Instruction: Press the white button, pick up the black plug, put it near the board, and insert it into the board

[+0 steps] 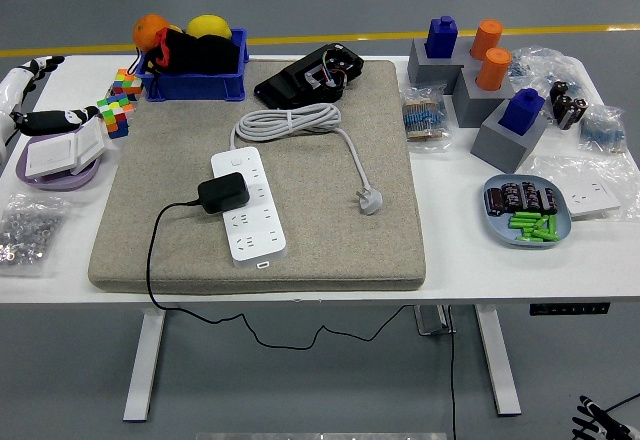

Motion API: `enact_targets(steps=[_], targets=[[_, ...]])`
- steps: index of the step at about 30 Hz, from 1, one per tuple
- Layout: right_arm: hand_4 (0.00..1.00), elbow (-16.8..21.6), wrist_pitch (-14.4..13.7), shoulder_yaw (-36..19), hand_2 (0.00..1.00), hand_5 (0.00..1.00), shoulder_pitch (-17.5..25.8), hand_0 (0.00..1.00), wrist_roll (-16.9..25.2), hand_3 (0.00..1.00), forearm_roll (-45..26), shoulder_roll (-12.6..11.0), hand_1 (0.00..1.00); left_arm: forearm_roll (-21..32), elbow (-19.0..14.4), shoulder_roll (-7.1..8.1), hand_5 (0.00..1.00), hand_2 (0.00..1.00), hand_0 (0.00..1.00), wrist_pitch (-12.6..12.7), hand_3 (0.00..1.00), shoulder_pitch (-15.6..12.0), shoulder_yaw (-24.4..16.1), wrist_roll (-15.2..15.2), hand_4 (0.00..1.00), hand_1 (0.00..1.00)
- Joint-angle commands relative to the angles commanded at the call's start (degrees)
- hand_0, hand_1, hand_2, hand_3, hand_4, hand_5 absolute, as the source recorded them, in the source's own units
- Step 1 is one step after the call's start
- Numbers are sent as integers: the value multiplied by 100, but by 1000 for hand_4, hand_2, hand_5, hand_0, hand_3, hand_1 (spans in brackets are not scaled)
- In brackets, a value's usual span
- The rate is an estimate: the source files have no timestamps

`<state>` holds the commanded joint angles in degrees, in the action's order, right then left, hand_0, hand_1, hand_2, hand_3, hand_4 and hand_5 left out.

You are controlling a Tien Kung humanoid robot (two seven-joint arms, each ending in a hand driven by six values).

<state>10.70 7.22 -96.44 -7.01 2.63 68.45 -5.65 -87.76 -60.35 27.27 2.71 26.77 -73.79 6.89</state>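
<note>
A white power strip [249, 204] lies on the grey felt mat [330, 230], its white button [235, 160] at the far end. A black plug [223, 192] sits plugged on the strip's left side, its black cable [151, 260] running off the mat and under the table. The strip's own white cable [290, 120] is coiled behind it, ending in a white plug [370, 199]. My left hand [35, 95] is at the far left edge above a purple tray, fingers spread, holding nothing. Only fingertips of my right hand [597, 420] show at the bottom right corner, below the table.
A purple tray [30, 174] with white switch plates, colour cubes [118, 100], and a blue bin [195, 80] with fruit stand at the left. A black device [310, 75] lies on the mat's far edge. Grey blocks [505, 125] with pegs, bags and a blue plate [495, 220] fill the right.
</note>
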Motion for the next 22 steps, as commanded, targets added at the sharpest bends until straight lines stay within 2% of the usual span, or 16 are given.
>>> enact_targets(steps=[22], targets=[[724, 13, 0, 2, 655, 490, -26, 787, 1, 631, -15, -7, 679, 12, -57, -9, 180, 971, 951, 5, 930, -13, 1, -6, 823, 982]])
